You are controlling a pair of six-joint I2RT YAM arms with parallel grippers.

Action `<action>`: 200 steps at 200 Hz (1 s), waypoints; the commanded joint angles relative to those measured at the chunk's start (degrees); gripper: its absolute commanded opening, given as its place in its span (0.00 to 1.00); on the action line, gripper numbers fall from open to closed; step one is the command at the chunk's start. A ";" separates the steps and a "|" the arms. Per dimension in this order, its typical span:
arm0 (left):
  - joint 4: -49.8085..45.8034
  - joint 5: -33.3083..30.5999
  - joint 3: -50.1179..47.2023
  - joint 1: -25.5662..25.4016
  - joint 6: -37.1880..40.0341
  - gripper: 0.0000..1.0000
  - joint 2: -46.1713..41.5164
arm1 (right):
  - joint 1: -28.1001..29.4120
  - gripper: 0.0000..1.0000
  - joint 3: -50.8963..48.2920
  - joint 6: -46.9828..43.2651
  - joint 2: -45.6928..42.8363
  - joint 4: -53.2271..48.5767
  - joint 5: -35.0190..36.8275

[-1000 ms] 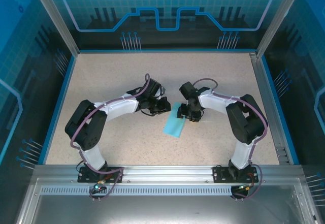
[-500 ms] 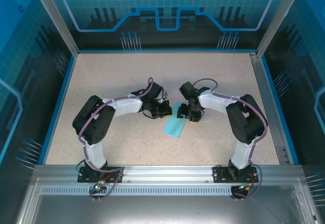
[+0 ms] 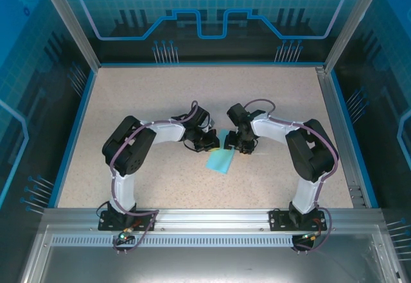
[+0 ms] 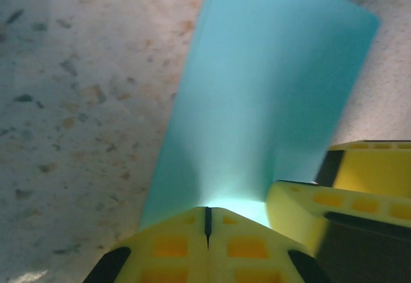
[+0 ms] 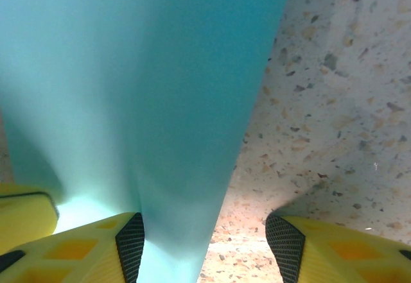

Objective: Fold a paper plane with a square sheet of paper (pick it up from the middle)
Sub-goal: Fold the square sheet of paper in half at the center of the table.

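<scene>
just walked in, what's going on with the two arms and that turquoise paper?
Paper plane folding, apparently early on. The left hand is shut at the middle of one long side of the light-turquoise sheet of paper, which looks like a narrow strip on the speckled table between the arms. The right hand sits at the middle of the opposite long side, jaws open, with the paper's edge running between them. No pointed plane shape yet.
</scene>
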 commanded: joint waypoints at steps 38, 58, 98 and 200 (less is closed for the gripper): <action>-1.99 -1.64 -0.73 0.04 0.58 0.00 2.15 | 0.08 0.61 -2.12 -0.73 2.46 -0.47 0.00; -2.42 -2.13 -0.90 0.01 0.95 0.00 2.34 | -0.27 0.62 -1.34 -1.69 -0.54 -0.03 -0.96; -2.52 -2.42 -0.81 -0.02 1.30 0.00 2.78 | -2.79 0.55 -5.01 -1.64 -11.65 4.73 -4.17; -3.68 -2.27 0.04 -0.01 1.89 0.00 2.96 | -4.81 0.00 -23.11 6.08 -12.40 36.57 -26.70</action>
